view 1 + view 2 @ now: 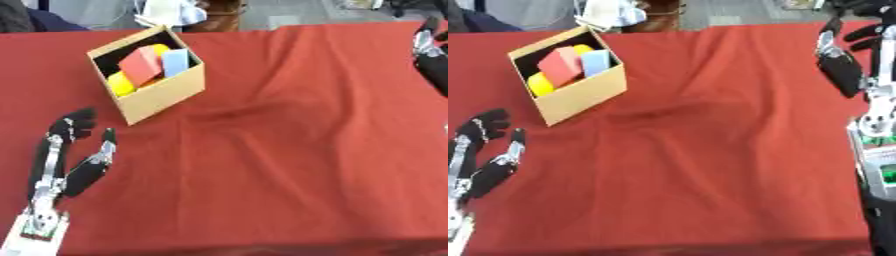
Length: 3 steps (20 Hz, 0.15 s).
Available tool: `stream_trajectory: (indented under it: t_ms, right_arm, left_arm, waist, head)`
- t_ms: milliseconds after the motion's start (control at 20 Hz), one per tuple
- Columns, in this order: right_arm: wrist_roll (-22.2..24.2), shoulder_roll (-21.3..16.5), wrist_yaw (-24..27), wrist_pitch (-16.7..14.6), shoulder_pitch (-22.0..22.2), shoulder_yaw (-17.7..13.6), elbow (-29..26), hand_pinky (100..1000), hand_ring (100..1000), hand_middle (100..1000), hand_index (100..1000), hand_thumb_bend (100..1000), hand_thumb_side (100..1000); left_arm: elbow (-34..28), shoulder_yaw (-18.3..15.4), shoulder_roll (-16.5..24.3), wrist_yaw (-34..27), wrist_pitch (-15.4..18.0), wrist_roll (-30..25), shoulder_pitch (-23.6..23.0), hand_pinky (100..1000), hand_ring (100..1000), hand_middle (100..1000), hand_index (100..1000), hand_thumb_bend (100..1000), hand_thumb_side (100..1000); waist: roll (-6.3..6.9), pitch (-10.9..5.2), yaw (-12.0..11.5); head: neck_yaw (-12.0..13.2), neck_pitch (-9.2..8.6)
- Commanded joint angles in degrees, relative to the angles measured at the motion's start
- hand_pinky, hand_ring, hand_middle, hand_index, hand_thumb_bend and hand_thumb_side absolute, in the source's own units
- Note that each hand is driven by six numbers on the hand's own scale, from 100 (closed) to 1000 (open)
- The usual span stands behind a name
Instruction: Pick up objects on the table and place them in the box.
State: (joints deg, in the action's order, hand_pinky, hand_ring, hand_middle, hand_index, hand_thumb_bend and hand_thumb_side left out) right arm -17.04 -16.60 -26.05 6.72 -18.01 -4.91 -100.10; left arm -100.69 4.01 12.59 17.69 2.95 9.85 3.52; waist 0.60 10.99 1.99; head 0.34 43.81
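I see the box (149, 75) on the red tablecloth (289, 150), holding a red block (140, 66), a blue block (176, 61) and yellow pieces (121, 84). My left hand (74, 155) hovers released, empty, just below the box; my right hand (846, 55) hangs relaxed far right of it.

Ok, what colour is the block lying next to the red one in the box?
Light blue block, best seen in the left eye view.

The black-and-silver right hand (429, 52) is cut by the left eye view's right edge. Inside the tan cardboard box (166, 92), the yellow rounded objects (121, 84) sit half hidden behind the red block (140, 65).
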Motion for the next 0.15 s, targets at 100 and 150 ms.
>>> stream_trajectory:
  t_ms: [100,150]
  right_arm:
    - [-1.98,1.67,4.33,-0.5,4.55,-0.22,-3.86,524,557,694,883,100,424]
    - [-2.3,1.91,5.44,-0.88,6.33,0.02,-4.61,522,554,690,882,100,421]
  left_arm:
    - [-1.12,0.55,0.37,-1.31,0.57,0.83,-0.04,772,767,738,832,238,366]
    - [-1.06,0.67,0.34,-1.57,0.68,0.91,-0.13,772,768,738,832,238,367]
  waist:
    - [0.06,-0.89,0.11]
    - [0.0,-0.99,0.11]
  head:
    - [0.17,0.31]
    - [0.17,0.31]
